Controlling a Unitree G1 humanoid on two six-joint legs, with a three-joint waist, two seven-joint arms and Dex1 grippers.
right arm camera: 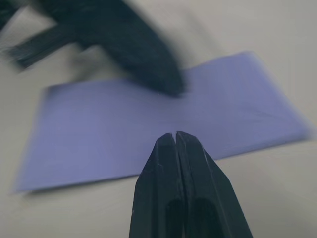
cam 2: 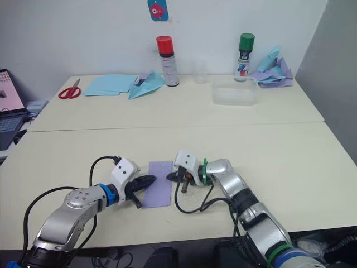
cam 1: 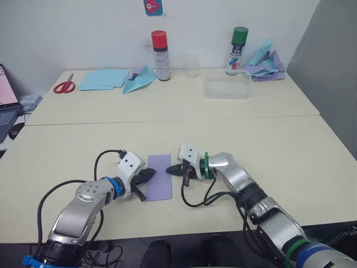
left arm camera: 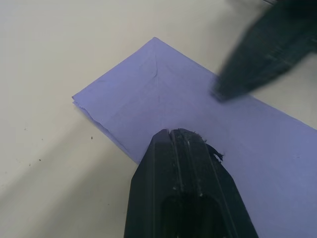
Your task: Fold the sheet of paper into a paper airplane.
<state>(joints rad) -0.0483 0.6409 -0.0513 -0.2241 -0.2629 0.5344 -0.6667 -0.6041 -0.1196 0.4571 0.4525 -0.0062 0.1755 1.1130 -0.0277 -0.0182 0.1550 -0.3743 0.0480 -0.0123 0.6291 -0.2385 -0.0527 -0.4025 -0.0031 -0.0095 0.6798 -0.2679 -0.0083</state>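
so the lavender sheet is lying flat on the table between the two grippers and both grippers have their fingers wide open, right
Not quite. The sheet of paper does lie flat on the table between the left gripper and the right gripper, but the fingers are not wide open: each wrist view shows that gripper's two black fingers pressed together, so both are shut, tips at the sheet's edges.

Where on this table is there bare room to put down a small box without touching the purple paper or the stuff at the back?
Bare patches: the near tabletop right of the right gripper, and the stretch left of the left gripper. Crowded: the centre, where both grippers are at the sheet of paper, and the far edge with scissors, blue sheets, spray cans and the clear tray.
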